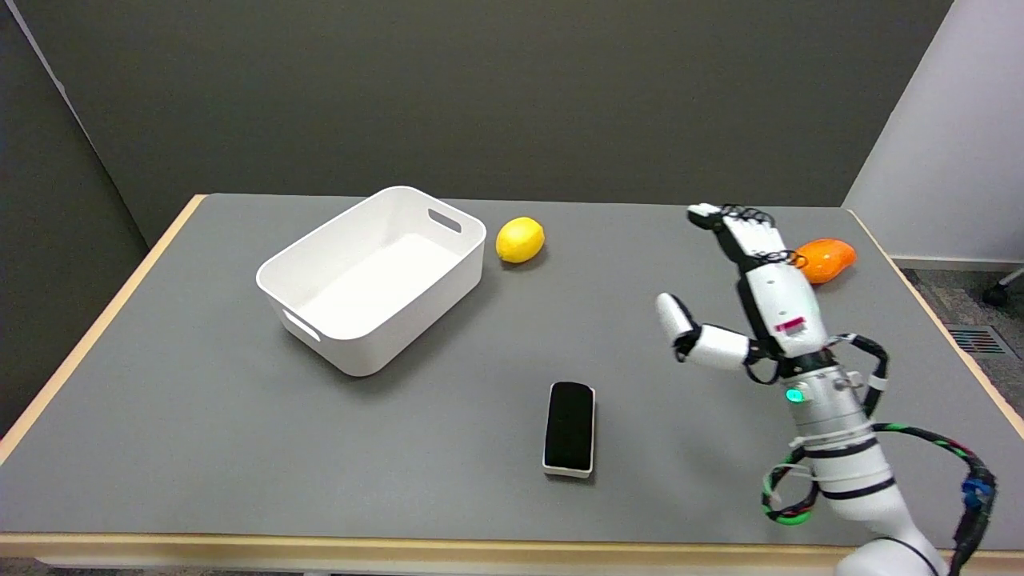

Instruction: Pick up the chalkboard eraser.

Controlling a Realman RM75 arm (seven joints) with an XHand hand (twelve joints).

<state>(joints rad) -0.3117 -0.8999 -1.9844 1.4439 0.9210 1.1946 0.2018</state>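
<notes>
Step in hand: approach; the right hand [752, 300] is not yet at the chalkboard eraser [570, 428].
Eraser: flat on the grey tabletop [200, 416], near the front edge, long axis running near to far, black felt up.
Doing it well: my judgement is to bring the hand left and nearer, lower it over the eraser's middle, and close thumb and fingers across the narrow sides.
Hand: spread wide in the air, thumb out to the left, holding and touching nothing.
Nearby: an orange fruit [828, 260] lies just behind it.
</notes>
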